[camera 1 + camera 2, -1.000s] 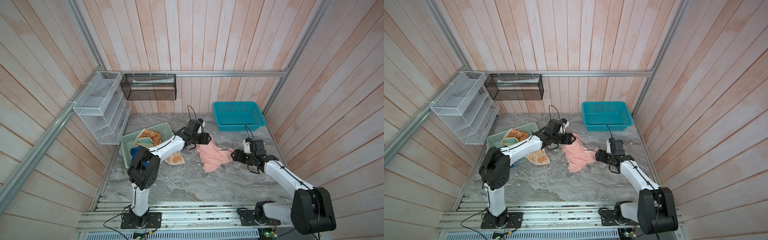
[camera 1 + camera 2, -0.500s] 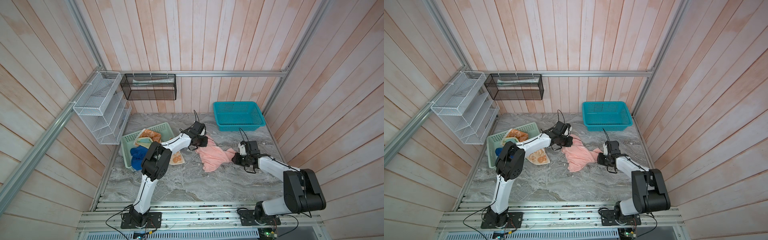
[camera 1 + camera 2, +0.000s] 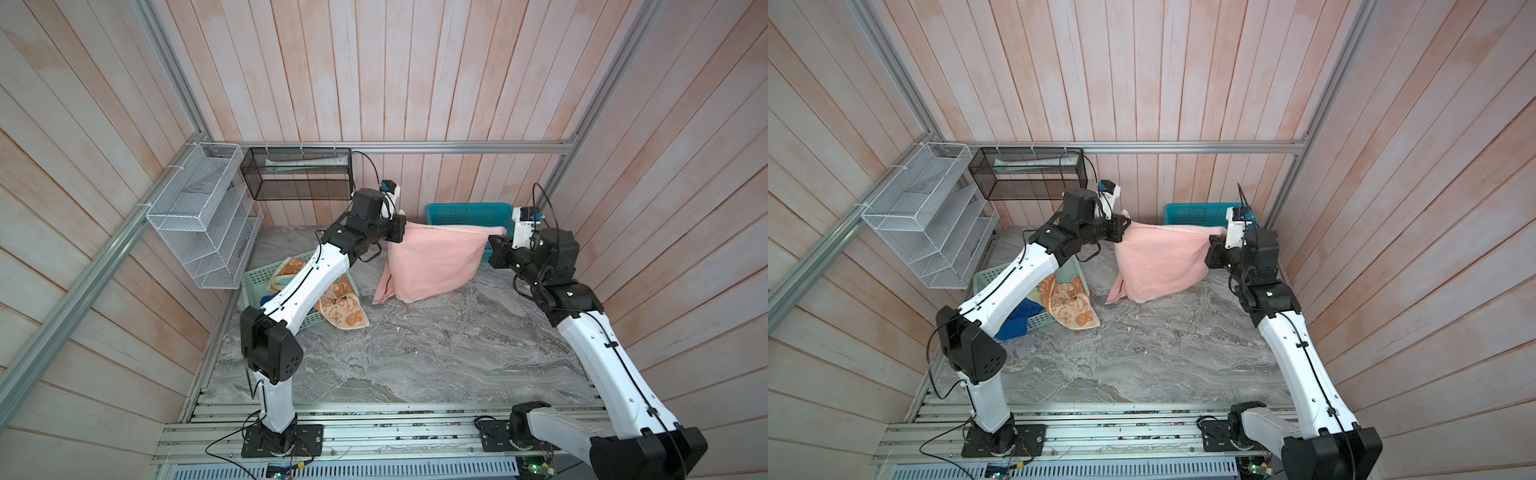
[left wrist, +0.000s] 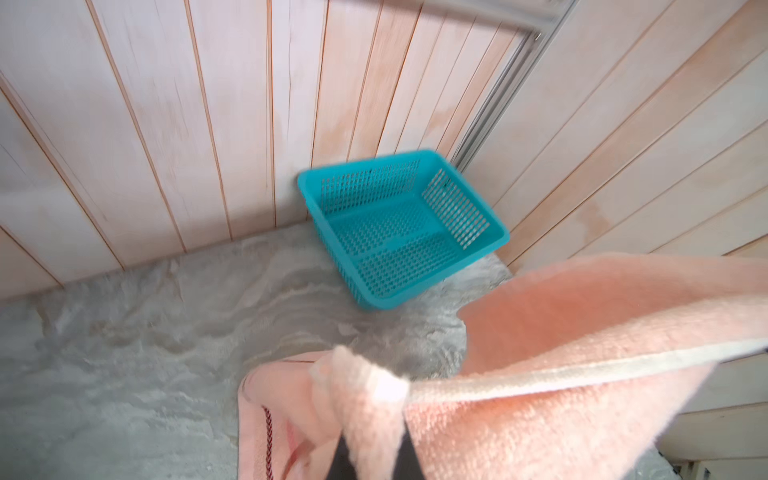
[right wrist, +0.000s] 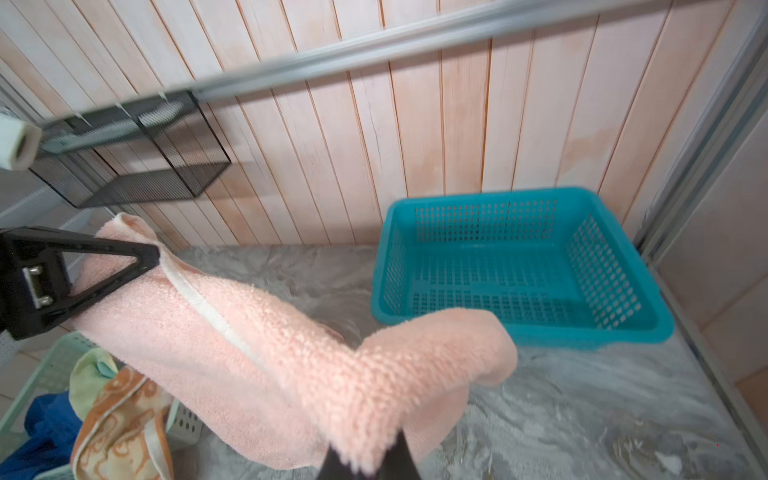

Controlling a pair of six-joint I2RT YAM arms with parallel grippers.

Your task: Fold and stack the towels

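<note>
The salmon-pink towel (image 3: 432, 262) (image 3: 1163, 262) hangs stretched in the air between my two grippers, its lower folds just above the marble table. My left gripper (image 3: 401, 232) (image 4: 370, 449) is shut on one top corner. At the opposite top corner my right gripper (image 3: 492, 245) (image 5: 365, 461) is shut on the cloth too. The orange-and-cream towel (image 3: 340, 307) (image 5: 120, 419) spills over the mint basket (image 3: 257, 278) onto the table. A blue towel (image 3: 1017, 322) and a pale yellow towel (image 5: 89, 374) lie inside that basket.
An empty teal basket (image 3: 465, 212) (image 4: 399, 224) stands at the back right against the wall, behind the hanging towel. A white wire rack (image 3: 203, 216) and a black mesh shelf (image 3: 299, 178) hang on the left and back walls. Wooden walls enclose the table.
Both grippers went down to the pink towel lying crumpled on the table, shut on it, then rose and drew apart, lifting it and pulling its top edge taut.
</note>
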